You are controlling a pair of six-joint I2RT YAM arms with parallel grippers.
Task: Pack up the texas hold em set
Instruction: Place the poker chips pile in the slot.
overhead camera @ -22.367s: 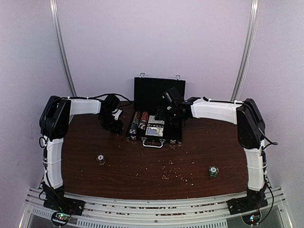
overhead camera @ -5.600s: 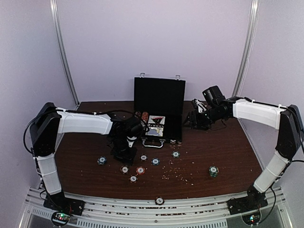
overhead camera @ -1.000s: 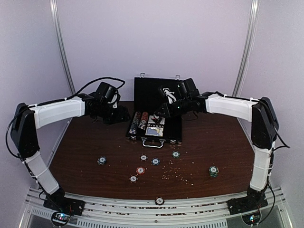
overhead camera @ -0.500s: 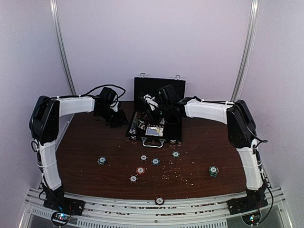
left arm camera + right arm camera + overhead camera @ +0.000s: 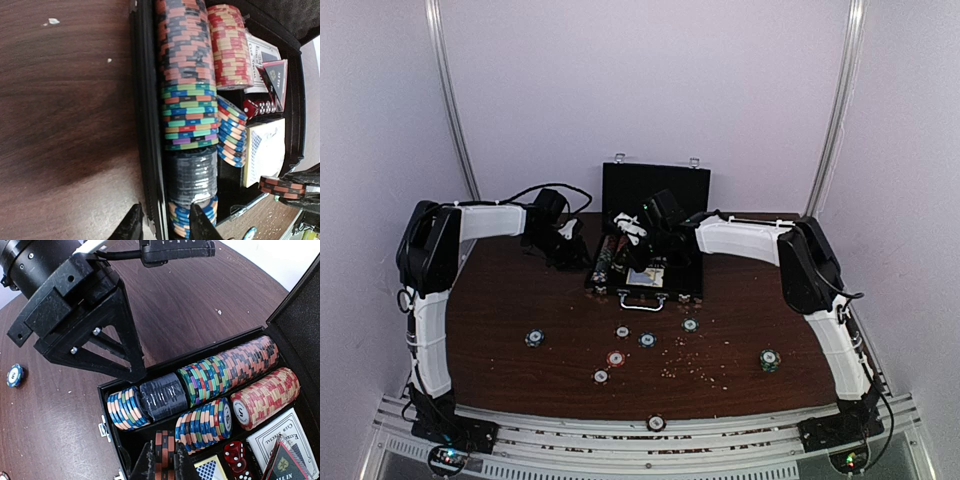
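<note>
Tabletop (image 5: pixel 500 350) at lower frame holds loose chips (image 5: pixel 647 340); case (image 5: pixel 655 190) looks mostly filled. Right gripper (image 5: pixel 164 460) pinches a chip stack (image 5: pixel 165 445); left gripper (image 5: pixel 164 222) narrowly straddles the case wall, grip unclear.

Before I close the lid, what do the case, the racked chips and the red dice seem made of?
Case: black, hard-looking wall, matte; lid lining looks like dark foam from its soft grain. Chips: probably plastic or clay composite, dull striped edges. Dice: translucent red plastic, apparently, glossy with white pips.
</note>
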